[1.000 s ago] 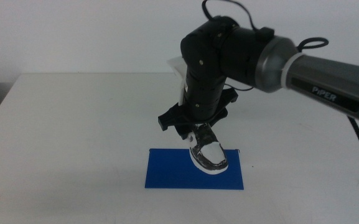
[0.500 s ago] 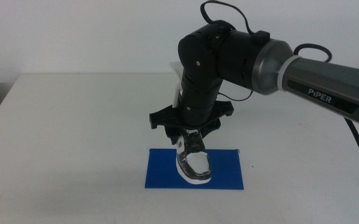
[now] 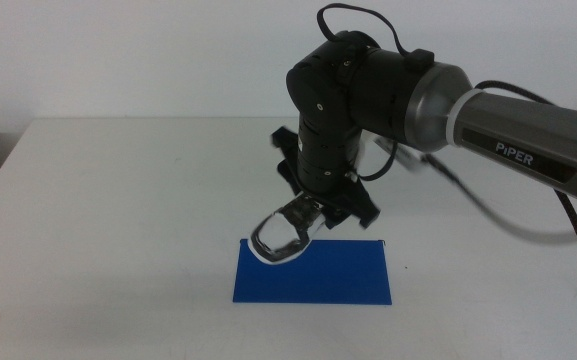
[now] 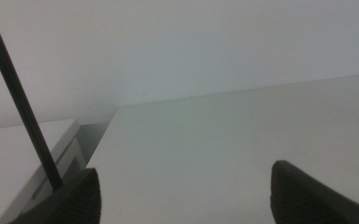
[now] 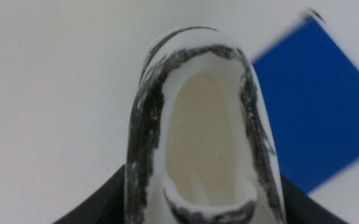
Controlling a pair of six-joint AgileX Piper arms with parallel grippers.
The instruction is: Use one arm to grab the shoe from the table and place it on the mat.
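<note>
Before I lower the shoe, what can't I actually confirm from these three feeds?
- Middle view: whether the shoe touches the mat; the right gripper and wrist hide its heel.
- Right wrist view: the shoe fills the middle of the picture, its heel cut off by the edge; the sole is hidden.
- Left wrist view: the left gripper waits, facing the bare table; no shoe in sight.

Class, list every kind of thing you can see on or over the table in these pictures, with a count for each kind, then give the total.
Shoe, white with black and grey, held by the right gripper: 1
Mat, deep blue: 1
Robot arm over the table: 1
Left gripper, waiting at the table's near edge, jaws apart: 1
Total: 4
</note>
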